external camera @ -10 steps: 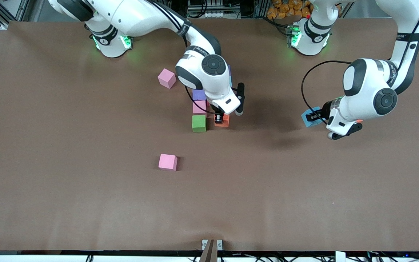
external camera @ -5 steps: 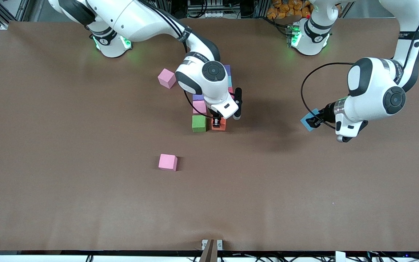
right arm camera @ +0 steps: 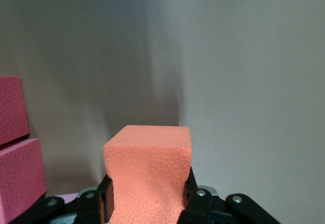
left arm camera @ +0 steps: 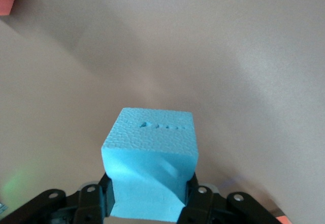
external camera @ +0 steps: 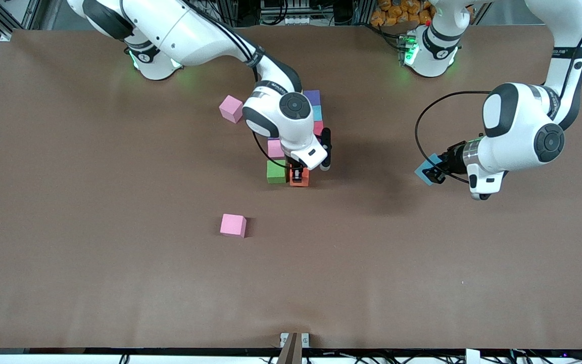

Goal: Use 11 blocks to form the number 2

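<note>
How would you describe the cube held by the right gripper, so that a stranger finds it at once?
Start at the column of coloured foam cubes near the table's middle. At its end nearest the front camera sits a green foam cube. Right beside it, toward the left arm's end, the right gripper is shut on the small orange foam cube.

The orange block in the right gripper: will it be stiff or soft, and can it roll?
The orange block is probably soft: its sides look pinched in where the right gripper has its jaws shut on it. Its pebbled foam surface suggests low weight and little slipping. Flat faces make rolling unlikely.
</note>
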### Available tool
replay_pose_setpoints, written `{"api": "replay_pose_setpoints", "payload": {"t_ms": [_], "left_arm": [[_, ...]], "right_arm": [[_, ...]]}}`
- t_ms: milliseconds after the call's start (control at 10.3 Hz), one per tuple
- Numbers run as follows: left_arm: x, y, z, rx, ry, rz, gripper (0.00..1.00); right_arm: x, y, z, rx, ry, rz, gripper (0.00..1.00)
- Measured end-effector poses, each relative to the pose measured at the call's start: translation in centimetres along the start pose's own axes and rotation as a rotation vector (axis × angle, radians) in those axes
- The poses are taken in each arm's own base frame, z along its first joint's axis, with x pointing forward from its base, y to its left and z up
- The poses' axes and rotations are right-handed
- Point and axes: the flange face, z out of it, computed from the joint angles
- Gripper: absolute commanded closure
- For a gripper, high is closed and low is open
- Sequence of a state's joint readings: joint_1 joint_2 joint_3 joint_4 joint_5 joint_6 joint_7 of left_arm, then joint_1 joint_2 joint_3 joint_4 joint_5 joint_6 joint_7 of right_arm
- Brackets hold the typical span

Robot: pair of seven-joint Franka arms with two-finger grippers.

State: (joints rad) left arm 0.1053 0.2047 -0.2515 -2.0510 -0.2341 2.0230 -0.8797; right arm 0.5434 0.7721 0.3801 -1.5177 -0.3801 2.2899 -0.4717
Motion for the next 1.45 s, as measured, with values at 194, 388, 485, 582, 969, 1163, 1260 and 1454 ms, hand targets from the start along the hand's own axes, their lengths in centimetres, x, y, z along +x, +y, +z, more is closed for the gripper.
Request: {"api": "replay_pose_setpoints", "payload": {"t_ms": [194, 388, 485, 582, 969, 1163, 1260, 1454], "left_arm": [[0.2, 0.1, 0.1, 0.0, -0.002, -0.012, 0.71], [0.5, -0.1, 0.3, 0.002, -0.006, -0.028, 0.72], [0.8, -0.3, 0.4, 0.003, -0.008, -0.04, 0.72], [1.0, -0.3, 0.4, 0.003, -0.01, -0.05, 0.71], [1.4, -0.4, 0.8, 0.007, -0.017, -0.07, 0.72], [1.5, -0.4, 0.9, 0.008, -0.018, -0.07, 0.72], [1.5, -0.4, 1.0, 0.009, -0.019, -0.07, 0.73], [1.5, -0.4, 1.2, 0.011, -0.022, -0.072, 0.72]], "right_arm": [[0.0, -0.2, 0.3, -0.002, 0.009, -0.005, 0.55], [0.0, -0.3, 0.4, 0.0, 0.007, -0.006, 0.55], [-0.1, -0.5, 0.6, 0.004, 0.003, -0.009, 0.55], [-0.3, -0.7, 1.0, 0.009, -0.003, -0.011, 0.55], [-0.4, -1.0, 1.3, 0.014, -0.008, -0.014, 0.55], [-0.5, -0.9, 1.3, 0.014, -0.008, -0.011, 0.55], [-0.6, -0.8, 1.3, 0.013, -0.006, -0.01, 0.55], [-0.8, -0.7, 1.5, 0.008, 0.01, -0.007, 0.55]]}}
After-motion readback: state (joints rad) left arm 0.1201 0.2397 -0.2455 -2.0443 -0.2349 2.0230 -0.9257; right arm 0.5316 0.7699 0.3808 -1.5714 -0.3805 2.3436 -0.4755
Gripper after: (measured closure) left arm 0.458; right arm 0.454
